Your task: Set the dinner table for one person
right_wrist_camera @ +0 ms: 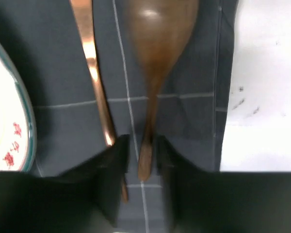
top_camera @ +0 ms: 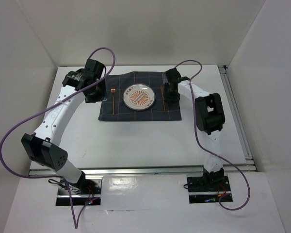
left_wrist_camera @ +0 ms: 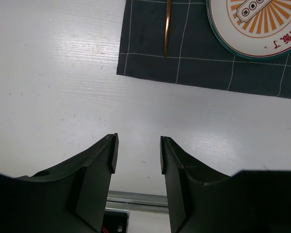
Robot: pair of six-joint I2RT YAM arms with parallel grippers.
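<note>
Setting looks nearly complete. On the dinner table (top_camera: 136, 141), a dark checked cloth (top_camera: 136, 115) lies toward 12 o'clock with a sunburst plate (top_camera: 139, 96) at its centre. One copper-coloured utensil (top_camera: 114, 99) lies at the plate's 9 o'clock. A brown spoon (right_wrist_camera: 160, 39) and a second copper piece (right_wrist_camera: 92, 63) lie at its 3 o'clock.

The right claw (right_wrist_camera: 140, 145) straddles the spoon's handle, jaws slightly apart and not pinching. The left claw (left_wrist_camera: 138, 153) is spread and empty over bare tabletop at the cloth's 9 o'clock.

We judge that only retreat remains, and we see no glass.

From above, the right claw hides the spoon. The copper piece at 9 o'clock is a fork; the other's head is cut off in the right wrist view. The right wrist view is blurred.
</note>
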